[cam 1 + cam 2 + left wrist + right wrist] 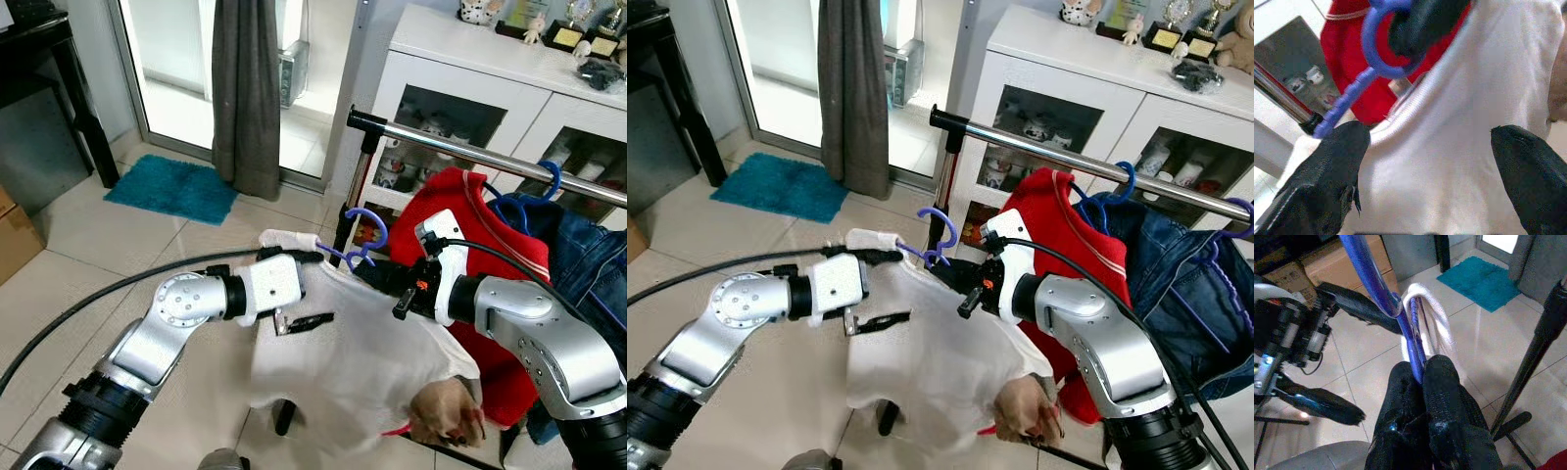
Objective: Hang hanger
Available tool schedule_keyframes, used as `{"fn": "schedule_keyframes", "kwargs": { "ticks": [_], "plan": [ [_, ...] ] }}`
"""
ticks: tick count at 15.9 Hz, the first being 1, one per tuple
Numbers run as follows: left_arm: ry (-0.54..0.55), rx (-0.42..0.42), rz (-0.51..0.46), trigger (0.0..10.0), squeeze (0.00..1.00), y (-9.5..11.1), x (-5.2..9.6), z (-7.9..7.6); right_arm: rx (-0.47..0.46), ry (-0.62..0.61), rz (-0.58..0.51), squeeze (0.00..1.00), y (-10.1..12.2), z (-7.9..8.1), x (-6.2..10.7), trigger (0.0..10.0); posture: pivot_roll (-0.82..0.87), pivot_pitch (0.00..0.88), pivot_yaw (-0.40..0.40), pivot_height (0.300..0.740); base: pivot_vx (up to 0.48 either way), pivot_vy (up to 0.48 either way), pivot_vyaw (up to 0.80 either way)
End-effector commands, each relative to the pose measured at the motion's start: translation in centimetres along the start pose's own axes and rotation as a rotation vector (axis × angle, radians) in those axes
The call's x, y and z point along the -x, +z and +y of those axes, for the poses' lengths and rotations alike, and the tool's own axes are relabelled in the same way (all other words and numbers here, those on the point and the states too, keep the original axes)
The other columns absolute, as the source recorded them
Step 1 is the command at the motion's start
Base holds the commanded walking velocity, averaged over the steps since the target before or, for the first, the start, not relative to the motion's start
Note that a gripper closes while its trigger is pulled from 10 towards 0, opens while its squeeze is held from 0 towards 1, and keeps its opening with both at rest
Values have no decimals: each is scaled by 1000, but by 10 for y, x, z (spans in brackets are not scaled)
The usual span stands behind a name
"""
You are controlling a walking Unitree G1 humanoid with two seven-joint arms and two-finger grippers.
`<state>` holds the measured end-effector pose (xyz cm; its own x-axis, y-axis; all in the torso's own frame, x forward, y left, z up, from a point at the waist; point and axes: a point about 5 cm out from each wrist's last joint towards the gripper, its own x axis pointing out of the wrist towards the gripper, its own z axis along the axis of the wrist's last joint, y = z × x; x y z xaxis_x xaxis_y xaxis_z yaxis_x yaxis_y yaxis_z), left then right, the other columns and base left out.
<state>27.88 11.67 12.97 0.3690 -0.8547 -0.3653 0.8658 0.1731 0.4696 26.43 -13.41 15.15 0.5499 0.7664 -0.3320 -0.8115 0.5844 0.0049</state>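
Right wrist view: the blue hanger [1405, 323] is being pinched between the closed fingers of the right gripper [1422, 374], at frame centre. The left gripper [1425, 166] is being held wide open against the white shirt [362, 362]. If the thin plastic twists in that pinch, the hook [370, 230] is likely being swung short of the rail [490, 157] at upper right.

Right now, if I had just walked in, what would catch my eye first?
The two silver arms, the right one holding up a white shirt on a blue hanger, just in front of the metal rail. The right gripper pinches the hanger's neck; the left gripper stands open at the shirt's shoulder. A red garment and denim already hang on the rail.
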Motion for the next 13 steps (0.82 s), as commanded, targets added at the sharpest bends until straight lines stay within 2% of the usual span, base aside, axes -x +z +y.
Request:
{"fn": "schedule_keyframes", "kwargs": {
  "ticks": [1, 2, 3, 4, 6, 7, 13],
  "plan": [
    [-36, -58, -13, 10000, 0, 6, -6, 3, 2, 10, -19, 0, 6, -3, 1, 0, -9, 0, -148, 740, 0, 0, 0],
    [-55, -82, -10, 9647, 0, 6, -9, 5, 4, 14, -18, 0, 6, -2, 1, 0, -9, 0, -148, 740, 0, 0, 0],
    [-61, -91, -8, 8353, 0, 6, -10, 6, 5, 16, -18, 0, 7, -3, 1, 0, -9, 0, -150, 740, 0, 0, 0],
    [-65, -113, 12, 4863, 0, 3, -12, 10, 5, 19, -19, 0, 7, -3, 1, 0, -9, 0, -150, 740, 0, 0, 0],
    [-59, -138, 29, 353, 0, 0, -14, 15, 5, 26, -21, 0, 8, -2, 1, 0, -9, 0, -150, 740, 0, 0, 0],
    [-64, -148, 29, 0, 0, -1, -15, 16, 5, 28, -21, 0, 8, -1, 1, 0, -9, 0, -150, 740, 0, 0, 0],
    [-56, -214, 44, 0, 0, -7, -20, 21, 1, 27, -23, 0, 7, -2, 3, 0, -19, 0, -141, 740, 0, 0, 0]
  ]
}}
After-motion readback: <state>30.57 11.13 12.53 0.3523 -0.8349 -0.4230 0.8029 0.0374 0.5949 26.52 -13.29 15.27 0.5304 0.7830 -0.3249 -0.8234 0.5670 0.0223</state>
